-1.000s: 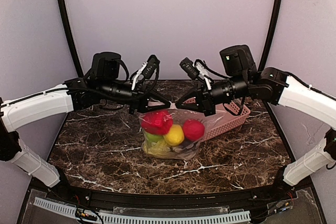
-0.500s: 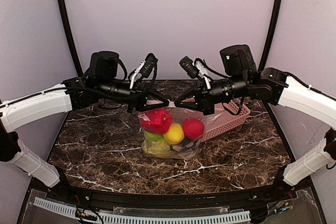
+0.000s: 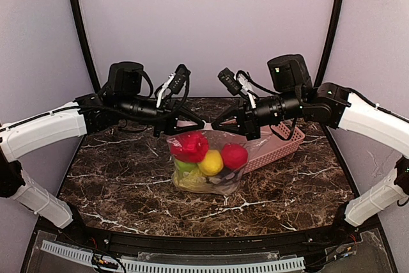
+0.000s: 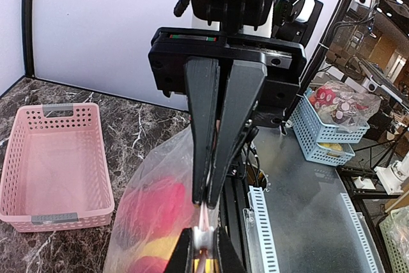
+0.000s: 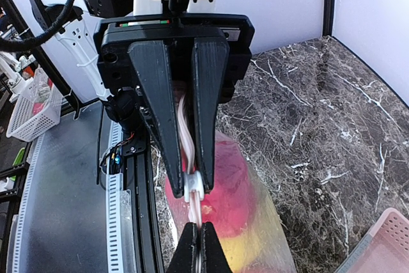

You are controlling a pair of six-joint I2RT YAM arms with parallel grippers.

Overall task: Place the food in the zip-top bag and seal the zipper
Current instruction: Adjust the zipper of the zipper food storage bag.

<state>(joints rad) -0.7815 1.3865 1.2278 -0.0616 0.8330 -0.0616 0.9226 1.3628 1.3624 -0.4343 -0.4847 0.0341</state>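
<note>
At the centre of the dark, white-veined marble-look tabletop (image 3: 115, 171): one zip-top bag (image 3: 223, 182), loaded, held up by its mouth with its base on the stone. Progress, as judged: filling is done, since all the food on the tabletop sits inside the bag. Sealing is in hand, but whether the strip is pressed shut along its whole length cannot be told. Left gripper (image 4: 204, 247): hard black tapered fingers, pinched on the zipper (image 5: 195, 212) beside a small white tab on the mouth edge. Contents, left to right: red bell pepper (image 3: 190, 147), glossy, lobed, uppermost; small green round piece (image 3: 185, 165) beneath it; leafy cabbage (image 3: 192, 181), pale yellow-green, crinkled, at the bottom; yellow round piece (image 3: 211, 163), smooth; red round piece (image 3: 234, 156), smooth, against the right wall. Bag film: thin, clear, floppy, creased, faintly pink where it bunches at the top. Zipper: a narrow pale strip, taut between the two sets of fingertips, which face each other just apart. Right gripper (image 5: 197, 244): same black wedge fingers, clamped fully together on that strip from the other side. Pink plastic basket (image 3: 284, 151): rigid, rectangular, perforated walls, behind and to the right of the bag. Whether it touches the bag or only stands beside it cannot be told. Left to do, by judgement: run the pinch along the strip to close any open stretch, then let go.
</note>
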